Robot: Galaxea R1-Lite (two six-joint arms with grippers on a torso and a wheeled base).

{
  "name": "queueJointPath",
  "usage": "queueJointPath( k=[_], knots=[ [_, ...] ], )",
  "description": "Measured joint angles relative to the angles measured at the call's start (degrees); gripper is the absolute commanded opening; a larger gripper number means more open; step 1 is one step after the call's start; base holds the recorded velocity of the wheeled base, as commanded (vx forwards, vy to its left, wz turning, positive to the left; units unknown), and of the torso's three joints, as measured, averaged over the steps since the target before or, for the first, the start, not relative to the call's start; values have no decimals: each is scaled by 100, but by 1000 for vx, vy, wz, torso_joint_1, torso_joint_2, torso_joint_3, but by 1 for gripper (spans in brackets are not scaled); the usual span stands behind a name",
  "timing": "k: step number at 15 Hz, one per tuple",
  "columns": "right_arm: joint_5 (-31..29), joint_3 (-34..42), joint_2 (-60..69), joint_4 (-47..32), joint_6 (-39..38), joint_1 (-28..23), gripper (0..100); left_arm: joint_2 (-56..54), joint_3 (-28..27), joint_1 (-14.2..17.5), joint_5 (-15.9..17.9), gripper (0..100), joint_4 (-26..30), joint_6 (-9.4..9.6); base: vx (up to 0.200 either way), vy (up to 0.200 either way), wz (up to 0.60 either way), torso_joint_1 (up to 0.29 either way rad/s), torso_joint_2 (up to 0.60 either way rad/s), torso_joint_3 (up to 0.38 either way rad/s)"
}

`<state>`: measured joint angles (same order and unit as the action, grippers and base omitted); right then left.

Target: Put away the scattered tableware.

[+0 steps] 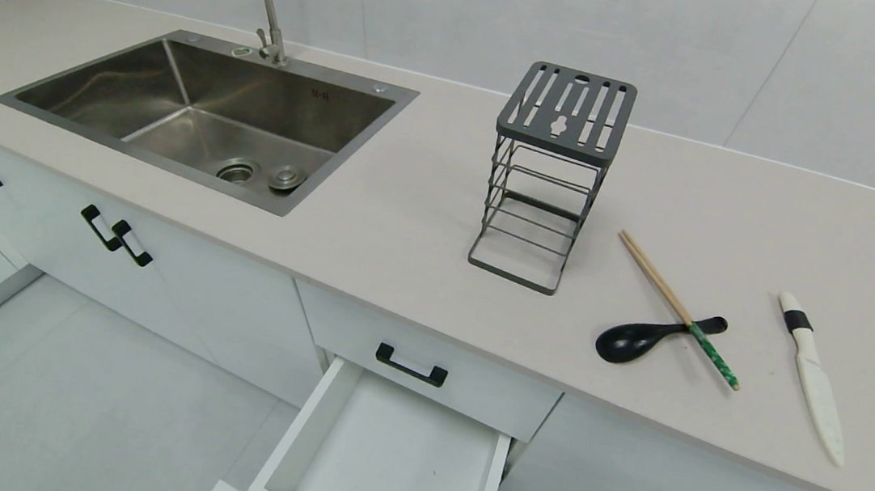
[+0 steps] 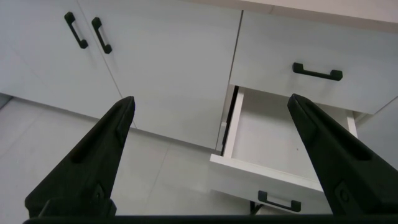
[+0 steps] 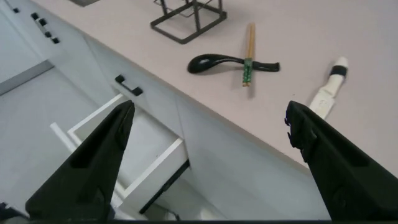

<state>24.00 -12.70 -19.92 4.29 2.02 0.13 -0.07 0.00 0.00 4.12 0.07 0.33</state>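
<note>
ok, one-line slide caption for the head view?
Scattered tableware on the countertop: chopsticks crossing a black spoon, a white knife beside them, wire rack and sink to their left, drawer open below.

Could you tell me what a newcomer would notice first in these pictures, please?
The dark wire rack stands on the counter, right of the steel sink. To its right lie the scattered pieces: chopsticks crossing the handle of a black spoon, and a white knife farther right. Below, a white drawer hangs open.
</note>
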Motion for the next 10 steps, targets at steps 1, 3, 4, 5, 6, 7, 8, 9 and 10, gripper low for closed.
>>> queueJointPath(
  k=[1,3,4,5,6,7,8,9,10],
  knots=[
    [79,-77,-279,2,5,5,100,0,0,0,0,100,0,0,0,0,0,0,0,0],
    [117,-221,-866,11,7,102,100,0,0,0,0,100,0,0,0,0,0,0,0,0],
    [117,-319,-1174,11,11,190,100,0,0,0,0,100,0,0,0,0,0,0,0,0],
    [117,-408,-1442,16,38,265,100,0,0,0,1,100,-2,0,0,0,0,0,0,0],
    [106,-521,-1744,17,98,341,100,0,0,0,1,100,0,0,0,0,0,0,0,0],
    [65,-623,-1999,71,183,394,100,0,0,0,1,100,0,2,0,0,0,0,0,0],
    [5,-713,-2250,205,312,424,100,0,0,0,6,100,-2,0,0,0,0,0,0,0],
    [-55,-794,-2506,329,468,440,100,0,0,0,9,100,-2,0,0,0,0,0,0,0],
    [-116,-898,-2784,413,645,466,100,0,0,0,9,100,-2,0,0,0,0,0,0,0]
  ],
)
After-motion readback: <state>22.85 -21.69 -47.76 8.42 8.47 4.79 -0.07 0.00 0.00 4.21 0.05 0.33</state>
